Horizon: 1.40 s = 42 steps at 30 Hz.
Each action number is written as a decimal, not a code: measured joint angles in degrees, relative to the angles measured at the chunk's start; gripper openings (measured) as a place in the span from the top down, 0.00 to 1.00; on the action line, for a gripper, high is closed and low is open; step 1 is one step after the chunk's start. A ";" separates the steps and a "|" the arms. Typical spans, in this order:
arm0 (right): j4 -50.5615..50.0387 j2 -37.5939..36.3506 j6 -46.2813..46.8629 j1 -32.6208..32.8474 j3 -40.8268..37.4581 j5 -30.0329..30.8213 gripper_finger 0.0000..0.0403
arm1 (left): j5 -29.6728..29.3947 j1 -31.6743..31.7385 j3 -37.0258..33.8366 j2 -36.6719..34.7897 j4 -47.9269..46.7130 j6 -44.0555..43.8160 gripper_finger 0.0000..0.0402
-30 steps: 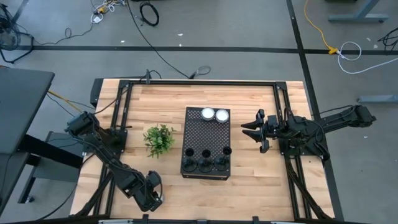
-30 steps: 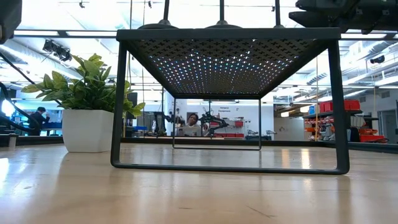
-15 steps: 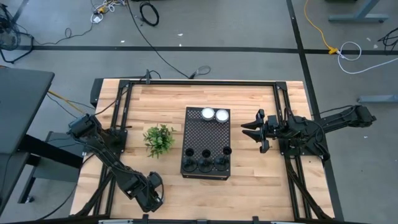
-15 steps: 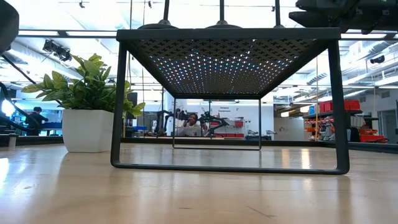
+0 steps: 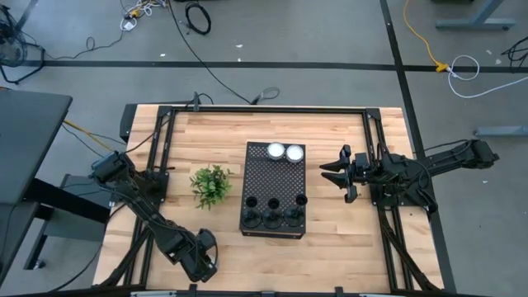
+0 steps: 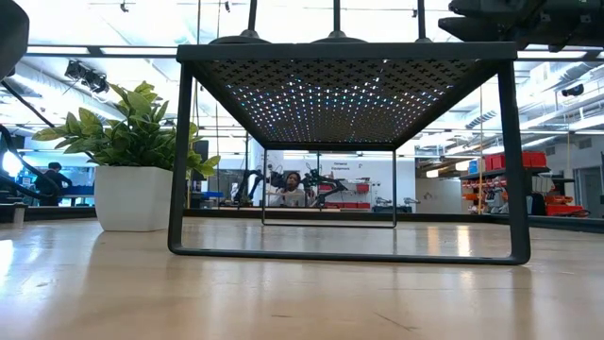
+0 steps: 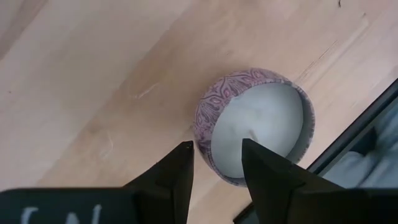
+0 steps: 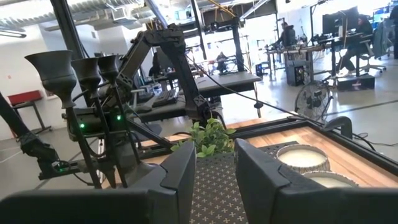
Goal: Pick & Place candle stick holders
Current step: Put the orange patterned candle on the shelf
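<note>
Three black candle stick holders [image 5: 271, 216] stand by their round bases on the near end of a black perforated stand [image 5: 274, 177]; their cups [image 8: 69, 73] show in the right wrist view. My left gripper [image 5: 202, 257] points down near the table's near left corner, open, over a purple patterned candle tin [image 7: 261, 121] with white wax; one finger [image 7: 180, 168] stands outside the tin's wall and the other [image 7: 264, 165] over the wax. My right gripper [image 5: 334, 175] hangs level to the right of the stand, open, nothing between its fingers. My left gripper stands astride the left wall [image 7: 204, 146] of the candle tin, coming from above. The outer finger is right beside the wall, but I cannot tell whether either finger touches it. The tin sits flat on the table.
Two white round candles [image 5: 284, 152] sit at the stand's far end. A small potted plant [image 5: 211, 185] stands left of the stand. A black frame rail [image 7: 367, 143] runs close beside the tin. Bare wood lies to the near side of the stand.
</note>
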 joint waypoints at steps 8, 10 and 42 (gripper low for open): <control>-0.01 0.00 0.00 -0.01 -0.02 0.00 0.72 | -0.39 0.37 0.00 0.00 -0.15 0.00 0.69; -0.07 0.00 0.00 0.00 -0.01 0.00 0.72 | -0.39 0.37 0.00 0.00 -0.13 0.00 0.72; -1.86 0.00 -2.28 -0.02 -0.01 0.09 0.72 | 1.93 2.25 0.00 -3.81 -1.09 2.55 0.99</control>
